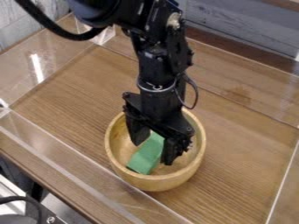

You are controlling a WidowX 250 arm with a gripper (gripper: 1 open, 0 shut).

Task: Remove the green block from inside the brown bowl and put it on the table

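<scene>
While the block (146, 155) lies in the bowl (191, 160) on the counter (228, 179), the claw (156, 147) reaches in over it. Its fingers stand spread, one on either side of the block

Black arm with looping black cable

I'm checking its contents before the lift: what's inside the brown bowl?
The green block lies inside the brown bowl. The black jaws cover part of both, so whatever is behind them is hidden.

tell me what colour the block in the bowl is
Green, showing best in the camera view.
</scene>
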